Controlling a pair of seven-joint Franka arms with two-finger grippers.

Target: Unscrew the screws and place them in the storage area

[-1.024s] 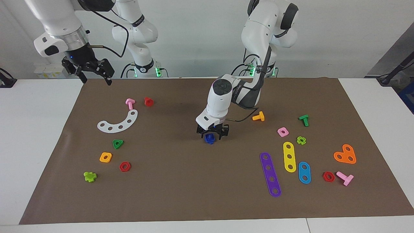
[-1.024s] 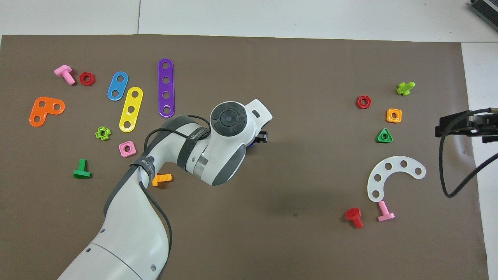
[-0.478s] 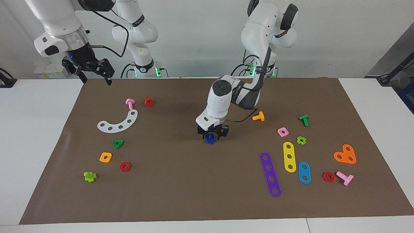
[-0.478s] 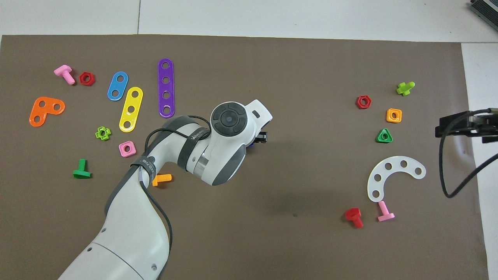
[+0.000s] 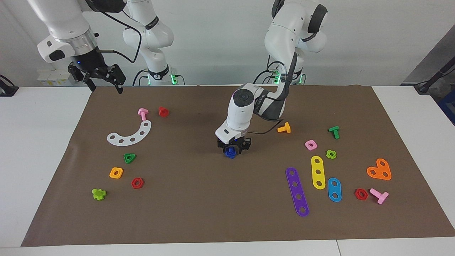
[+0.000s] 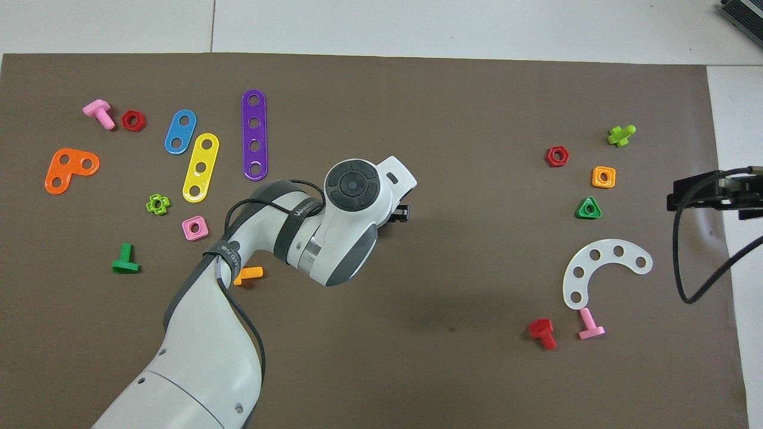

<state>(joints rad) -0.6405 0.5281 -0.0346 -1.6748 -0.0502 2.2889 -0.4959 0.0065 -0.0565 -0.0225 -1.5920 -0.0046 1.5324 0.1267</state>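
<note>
Closing in around the dark-blue screw, the left pincer is now hugging it more tightly than a second ago, with the wrist drawn a touch toward the robots. Its fingers are sitting partly closed on either side of the blue piece, right down at the brown mat in the middle of the desk. Whether they are actually pinching it, I cannot tell; from overhead the wrist is hiding the screw completely. My read: the grab for unscrewing is just being made, with the carry to storage not yet begun.

Over at its own end, the right pincer is waiting up in the air above the mat's edge, fingers spread wide, holding nothing.

Counting the rest now. Bolts lying loose: two pink, one beside the white arc and one toward the left arm's end, plus a red, an orange and a green, making five. Two red hex nuts. Two lime cross pieces. Single nuts: green triangle, orange square, pink square. Plates: purple strip, yellow strip, light-blue oval, orange heart shape, and that white arc, making five.
</note>
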